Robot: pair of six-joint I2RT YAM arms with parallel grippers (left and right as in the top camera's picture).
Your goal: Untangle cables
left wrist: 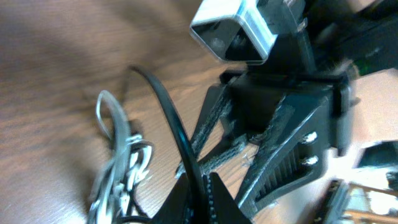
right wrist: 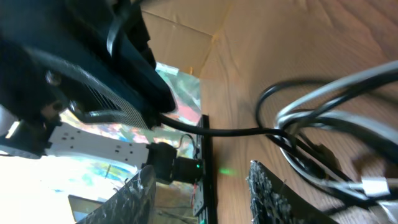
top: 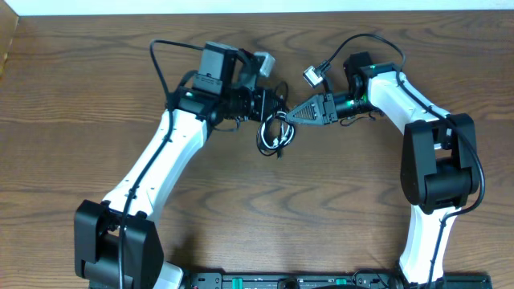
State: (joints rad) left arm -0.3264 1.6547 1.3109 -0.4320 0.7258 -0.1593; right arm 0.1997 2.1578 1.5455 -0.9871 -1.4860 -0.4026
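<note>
The cables hang in one small tangle [top: 273, 133] above the wooden table between the two arms. My left gripper [top: 279, 103] is shut on the black cable [left wrist: 177, 137], which rises from its tips [left wrist: 200, 186]. The white cable [left wrist: 118, 163] loops just left of it. In the right wrist view the black cable [right wrist: 224, 130] runs taut from the left gripper to the tangle, where the white cable [right wrist: 329, 93] curls. My right gripper [top: 289, 115] stands open, its fingers [right wrist: 134, 199] apart with nothing between them, tips right beside the tangle.
Both grippers meet close together at the table's middle back. Each arm's own thick black wire [top: 161, 64] arcs above it. A dark equipment bar [top: 281, 281] runs along the front edge.
</note>
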